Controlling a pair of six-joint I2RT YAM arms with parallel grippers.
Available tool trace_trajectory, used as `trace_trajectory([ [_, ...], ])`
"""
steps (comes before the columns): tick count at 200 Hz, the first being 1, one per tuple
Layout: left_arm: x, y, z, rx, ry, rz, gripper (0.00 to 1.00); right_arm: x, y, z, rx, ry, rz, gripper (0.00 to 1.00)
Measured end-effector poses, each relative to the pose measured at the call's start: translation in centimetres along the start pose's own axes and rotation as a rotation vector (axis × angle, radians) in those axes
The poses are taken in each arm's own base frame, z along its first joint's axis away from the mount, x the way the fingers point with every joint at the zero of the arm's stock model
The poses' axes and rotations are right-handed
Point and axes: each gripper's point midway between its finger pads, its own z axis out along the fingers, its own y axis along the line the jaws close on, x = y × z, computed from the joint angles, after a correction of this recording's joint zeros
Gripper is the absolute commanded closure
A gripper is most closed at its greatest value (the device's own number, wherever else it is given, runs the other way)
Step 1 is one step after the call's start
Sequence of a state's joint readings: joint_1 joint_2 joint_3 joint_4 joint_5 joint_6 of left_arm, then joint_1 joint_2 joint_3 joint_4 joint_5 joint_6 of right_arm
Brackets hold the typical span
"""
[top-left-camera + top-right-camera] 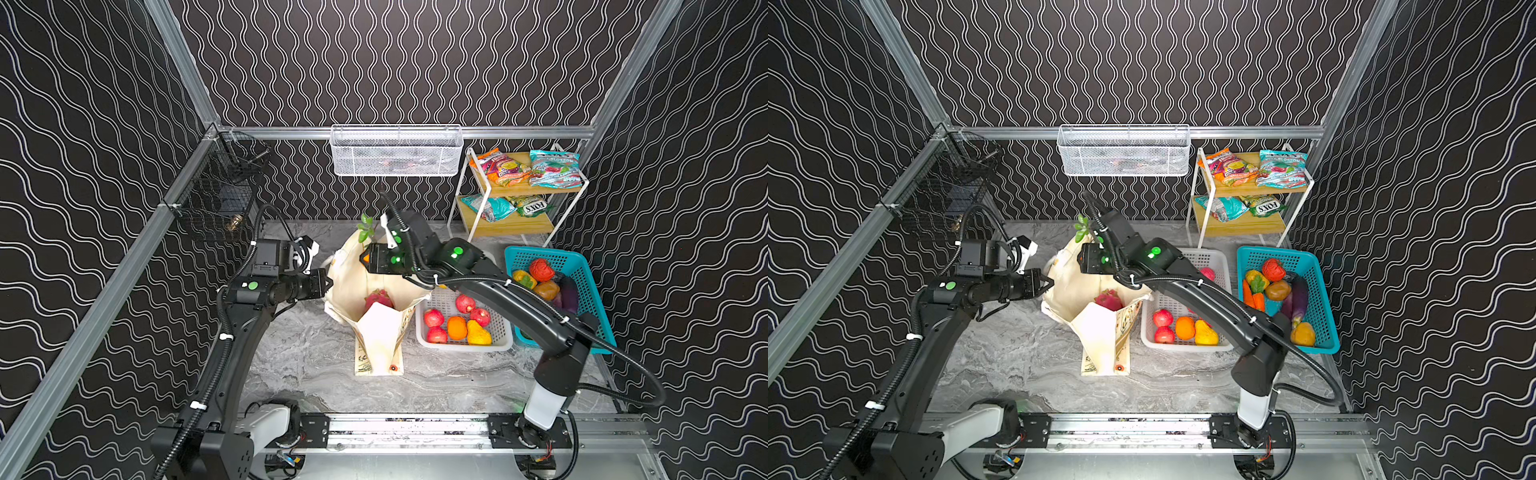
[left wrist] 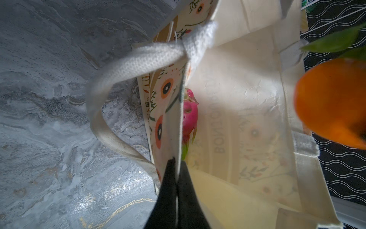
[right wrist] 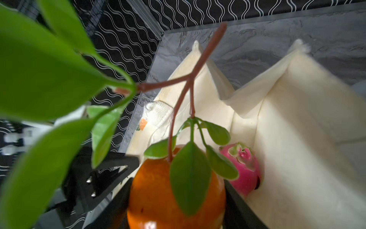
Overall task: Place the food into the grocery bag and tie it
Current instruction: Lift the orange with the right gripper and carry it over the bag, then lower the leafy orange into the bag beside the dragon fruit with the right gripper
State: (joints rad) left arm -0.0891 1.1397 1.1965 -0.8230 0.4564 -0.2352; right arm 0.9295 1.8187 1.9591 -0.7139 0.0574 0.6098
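Jaws of your left gripper (image 1: 329,286) are pinched tight on the 9 o'clock rim of the cream canvas floral tote bag (image 1: 353,286). Your right gripper (image 3: 178,206) clasps a glossy round orange (image 2: 332,103) with a leafy twig over the bag's 12 o'clock end. A magenta dragon fruit (image 1: 378,299) lies inside.

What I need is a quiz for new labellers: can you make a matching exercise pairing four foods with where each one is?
Foods:
1. dragon fruit
2. leafy orange
3. pear
4. eggplant

Places:
a. white basket
b. right gripper
c. teal basket
d. bag

Pairs: 1-d, 2-b, 3-a, 4-c
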Motion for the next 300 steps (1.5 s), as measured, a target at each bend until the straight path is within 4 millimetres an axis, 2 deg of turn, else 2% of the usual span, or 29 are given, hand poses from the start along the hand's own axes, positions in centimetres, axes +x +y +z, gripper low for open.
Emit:
trace_trajectory([
  [78,-0.2,-0.3,0.0,0.012,-0.007,0.001,1.00,3.3,-1.3,3.8,0.053,0.122,-0.059,0.40],
  [110,-0.2,-0.3,0.0,0.015,-0.008,-0.013,1.00,5.4,-2.6,5.7,0.096,0.208,-0.080,0.39],
  [300,-0.2,-0.4,0.1,0.022,-0.008,-0.012,1.00,9.5,-5.6,8.7,0.170,0.352,-0.134,0.38],
])
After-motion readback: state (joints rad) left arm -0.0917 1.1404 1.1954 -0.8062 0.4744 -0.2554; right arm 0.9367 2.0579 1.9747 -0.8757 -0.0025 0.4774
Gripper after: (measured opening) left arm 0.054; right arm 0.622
